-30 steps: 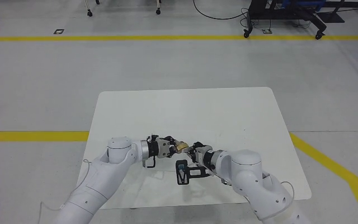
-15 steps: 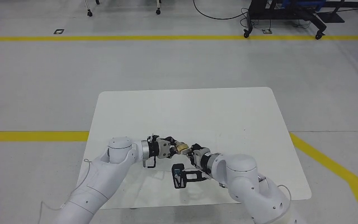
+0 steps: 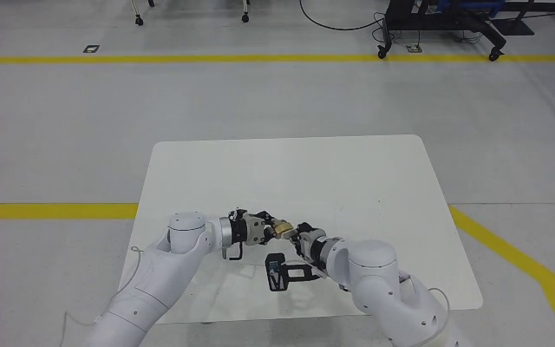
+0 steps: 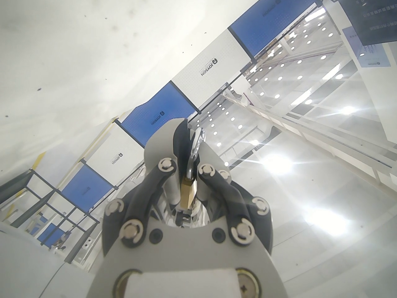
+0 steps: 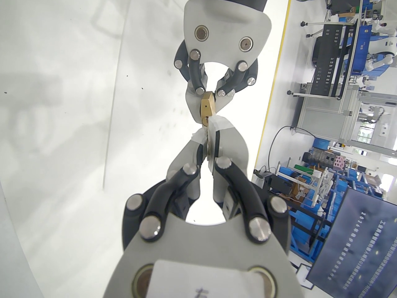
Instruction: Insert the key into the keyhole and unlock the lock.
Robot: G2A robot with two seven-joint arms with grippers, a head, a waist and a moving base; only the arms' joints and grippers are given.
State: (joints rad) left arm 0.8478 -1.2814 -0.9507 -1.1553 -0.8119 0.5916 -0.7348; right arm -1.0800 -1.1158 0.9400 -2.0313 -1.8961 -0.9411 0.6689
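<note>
Top view has the 2 arms meeting hand to hand over the near middle of the white worktop [image 3: 364, 173]. The left hand [image 3: 269, 228] is closed on the small brass lock [image 3: 280, 228], gripping the end away from the other arm, so the brass body sticks out beyond its fingertips. The lock appears to be held off the surface rather than resting on it. The right hand [image 3: 299, 233] comes at it from the opposite side, its fingers pinched narrow on the flat silver key [image 5: 205, 140]. The key's blade runs out past the pads in line with the lock.

In the right wrist view the key's tip sits at the keyhole [image 5: 203, 121] in the lock's exposed end face, touching it. How deep the blade has gone I cannot tell. Most of the key looks to be between the pads and outside the brass, so I judge the entry as just started at best.

Done, then: both pieces are picked up, each is held, and they are lined up end to end. Left are 2 steps: pushing the blade fully home, then twisting it to release the lock. No view shows the lock sprung open. The push calls for the 2 hands to share the same axis, since a slight tilt could jam the tip at the mouth.
</note>
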